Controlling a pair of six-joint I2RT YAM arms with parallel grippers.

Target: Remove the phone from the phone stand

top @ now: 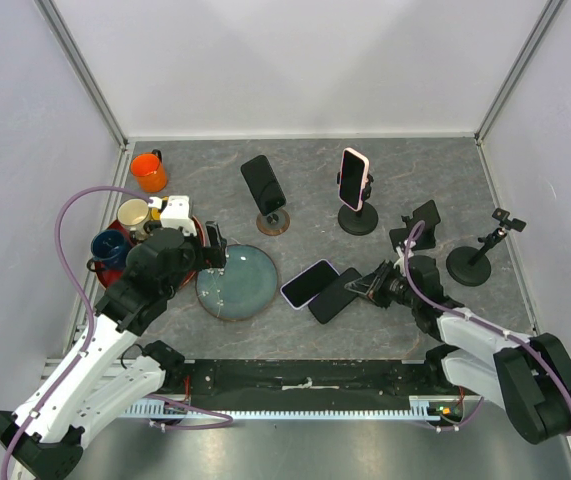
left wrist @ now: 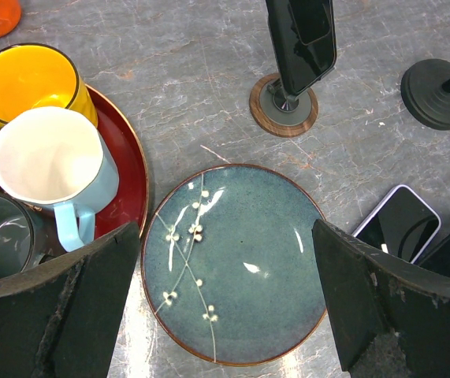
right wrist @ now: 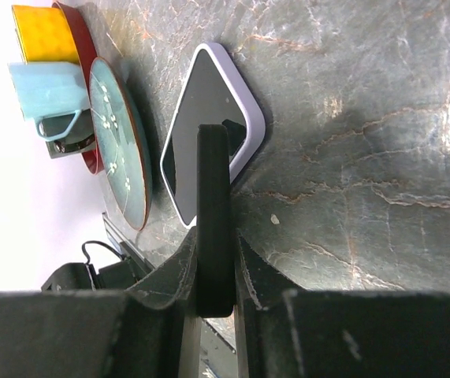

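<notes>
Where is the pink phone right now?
In the top view the pink phone sits upright on its black stand, back of the table right of centre, with the dark phone on the wooden-base stand to its left.

— Where do your cameras sit?
— One looks down from high behind me. Left wrist's stares straight down, close over the blue plate (left wrist: 232, 264); right wrist's, rolled sideways, skims the table (right wrist: 366, 157), sharing that plate.
</notes>
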